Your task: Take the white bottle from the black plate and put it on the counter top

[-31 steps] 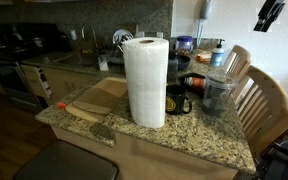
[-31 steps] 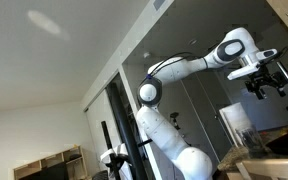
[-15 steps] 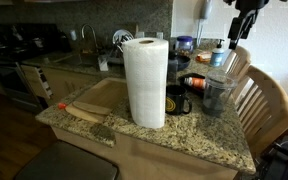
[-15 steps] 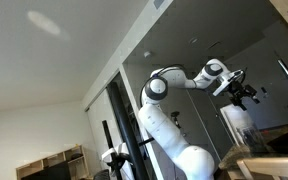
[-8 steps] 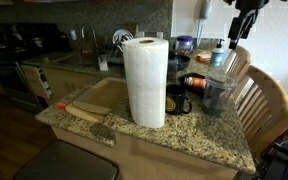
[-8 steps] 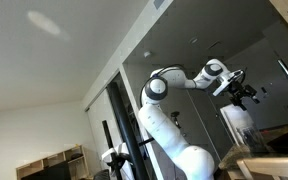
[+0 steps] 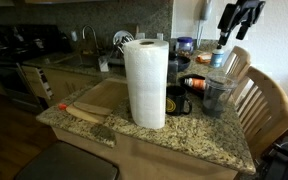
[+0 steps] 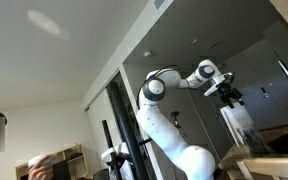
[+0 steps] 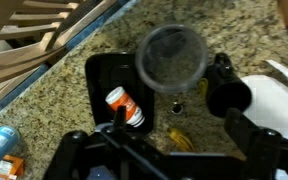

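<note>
Counter top (image 9: 46,118) is polished speckled granite; black plate (image 9: 101,76) looks smooth.

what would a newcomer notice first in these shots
The tall white paper towel roll fills the middle of an exterior view, standing upright on the speckled granite counter top. In the wrist view, the white bottle with an orange label lies on its side on the black plate, next to a clear tumbler. The gripper hangs high above that end of the counter, open.

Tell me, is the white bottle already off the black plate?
No, in the wrist view the white bottle lies on the black plate.
</note>
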Available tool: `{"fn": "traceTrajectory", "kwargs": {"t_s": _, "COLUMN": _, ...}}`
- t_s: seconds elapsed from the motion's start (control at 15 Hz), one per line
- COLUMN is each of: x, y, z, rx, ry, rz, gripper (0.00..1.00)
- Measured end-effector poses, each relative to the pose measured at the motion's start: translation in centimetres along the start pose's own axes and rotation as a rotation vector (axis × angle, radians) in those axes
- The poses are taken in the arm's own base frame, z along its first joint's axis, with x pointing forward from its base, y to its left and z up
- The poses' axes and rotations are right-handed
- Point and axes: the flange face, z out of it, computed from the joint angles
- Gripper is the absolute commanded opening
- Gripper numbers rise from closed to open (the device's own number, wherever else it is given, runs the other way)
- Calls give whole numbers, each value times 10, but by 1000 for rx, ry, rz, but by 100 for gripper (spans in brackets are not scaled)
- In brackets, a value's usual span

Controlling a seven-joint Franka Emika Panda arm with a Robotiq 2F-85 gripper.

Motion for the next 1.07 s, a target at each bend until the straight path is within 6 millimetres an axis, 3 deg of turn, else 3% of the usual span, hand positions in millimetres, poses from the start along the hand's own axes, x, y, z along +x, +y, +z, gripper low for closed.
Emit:
{"fn": "traceTrajectory", "kwargs": {"t_s": 0.13, "x": -26, "y": -40, "z": -22, "rx": 21, "ry": 41, "rz": 49, "gripper": 100}}
{"fn": "traceTrajectory", "kwargs": {"t_s": 0.27, "x": -27, "y": -40, "z": -24, "rx": 21, "ry": 45, "rz": 46, "gripper": 100}}
{"fn": "traceTrajectory", "kwargs": {"t_s": 0.4, "x": -18, "y": -26, "z": -18, "rx": 27, "ry": 28, "rz": 58, "gripper": 100}}
{"fn": "traceTrajectory", "kwargs": {"t_s": 0.6, "x": -17, "y": -32, "z": -16, "rx": 12, "ry": 9, "rz": 26, "gripper": 100}}
{"fn": "traceTrajectory", "kwargs": {"t_s": 0.8, "x": 17, "y": -27, "z": -13, "rx": -3, "ry": -11, "rz": 75, "gripper": 100}}
{"fn": "traceTrajectory", "kwargs": {"t_s": 1.07, "x": 92, "y": 12, "z": 8, "rx": -25, "ry": -34, "rz": 203, "gripper": 100}}
